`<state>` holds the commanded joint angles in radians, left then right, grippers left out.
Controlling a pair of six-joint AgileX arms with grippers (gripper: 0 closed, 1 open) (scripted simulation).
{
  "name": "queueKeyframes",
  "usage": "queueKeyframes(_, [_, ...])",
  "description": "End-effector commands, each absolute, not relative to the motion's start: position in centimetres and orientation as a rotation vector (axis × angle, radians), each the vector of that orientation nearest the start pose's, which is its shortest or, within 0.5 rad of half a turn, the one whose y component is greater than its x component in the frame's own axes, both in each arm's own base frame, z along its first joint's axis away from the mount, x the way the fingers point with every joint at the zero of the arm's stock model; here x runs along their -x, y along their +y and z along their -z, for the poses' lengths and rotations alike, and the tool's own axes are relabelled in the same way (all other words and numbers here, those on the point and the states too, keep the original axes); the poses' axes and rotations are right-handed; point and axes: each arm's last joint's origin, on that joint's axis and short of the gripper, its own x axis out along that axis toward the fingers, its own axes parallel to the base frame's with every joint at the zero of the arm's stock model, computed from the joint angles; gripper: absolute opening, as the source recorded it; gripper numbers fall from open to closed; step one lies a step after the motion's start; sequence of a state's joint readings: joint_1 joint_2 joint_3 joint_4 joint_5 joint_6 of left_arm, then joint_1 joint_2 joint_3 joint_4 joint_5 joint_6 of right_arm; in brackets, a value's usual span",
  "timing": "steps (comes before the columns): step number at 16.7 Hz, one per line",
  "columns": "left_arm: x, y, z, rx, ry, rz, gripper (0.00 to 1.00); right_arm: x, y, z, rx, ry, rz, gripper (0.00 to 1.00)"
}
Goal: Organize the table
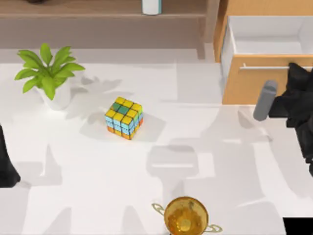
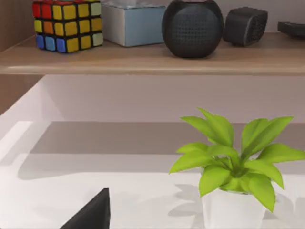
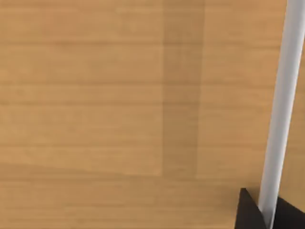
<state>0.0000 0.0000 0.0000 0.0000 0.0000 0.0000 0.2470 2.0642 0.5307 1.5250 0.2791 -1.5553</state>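
The white table (image 1: pixel 220 147) carries a multicoloured cube (image 1: pixel 124 118) left of centre, a potted green plant (image 1: pixel 49 73) at the back left and a gold trophy cup (image 1: pixel 186 215) at the front edge. At the back right, the light-wood drawer (image 1: pixel 264 36) is pulled out and its white inside shows. My right gripper (image 1: pixel 295 73) is at the drawer front, shut on the thin metal handle (image 3: pixel 281 105), which runs between its two black fingertips (image 3: pixel 247 212). My left gripper (image 1: pixel 6 166) is parked at the table's left edge.
A brown shelf (image 2: pixel 143 59) runs along the back wall above the plant (image 2: pixel 233 167). It holds a second cube (image 2: pixel 66 26), a pale blue box (image 2: pixel 133 24) and black speakers (image 2: pixel 192 26). The drawer cabinet (image 1: pixel 244 83) blocks the back right corner.
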Motion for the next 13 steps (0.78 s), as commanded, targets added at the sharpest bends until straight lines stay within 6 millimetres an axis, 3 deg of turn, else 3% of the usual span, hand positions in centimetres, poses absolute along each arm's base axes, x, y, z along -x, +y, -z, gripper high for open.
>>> queueKeyframes(7, [-10.6,-0.1,-16.0,0.0,0.0,0.0,1.0,-31.5,7.2,-8.9,1.567,0.011,0.001,0.0])
queueKeyframes(13, [-10.6,-0.1,-16.0,0.0,0.0,0.0,1.0,-34.6,7.3,-8.6,1.57,0.012,-0.008,0.0])
